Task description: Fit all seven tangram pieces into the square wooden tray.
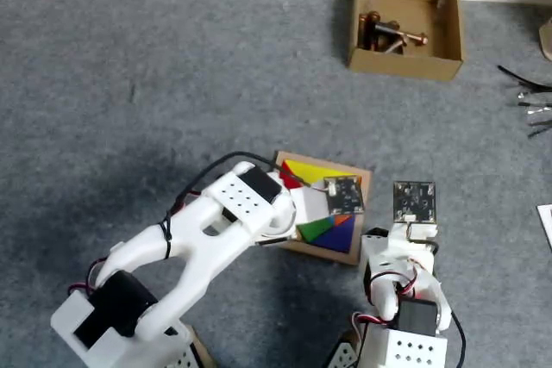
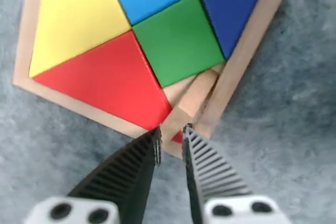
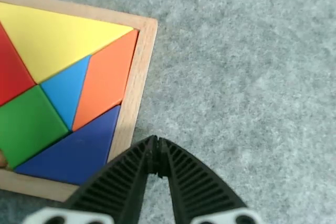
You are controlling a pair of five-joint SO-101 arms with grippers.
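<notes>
Jaws on my left gripper (image 2: 170, 136) pinching what looks like small red piece (image 2: 177, 138) over tray (image 2: 253, 30) corner, tray mid-desk. Six pieces seated, so last step I reckon. Next: line it up, drop into bare slot (image 2: 185, 92) by green square (image 2: 178, 45). Right gripper (image 3: 156, 153) clenched, empty, off tray edge.

wooden tray (image 3: 140, 61) lies flat on carpet (image 3: 236, 51), coloured tangram pieces (image 3: 58, 40) fitted inside, one corner bare.

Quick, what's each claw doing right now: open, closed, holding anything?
Left gripper: closed on a small red piece, it seems.
Right gripper: closed, holding nothing.
</notes>
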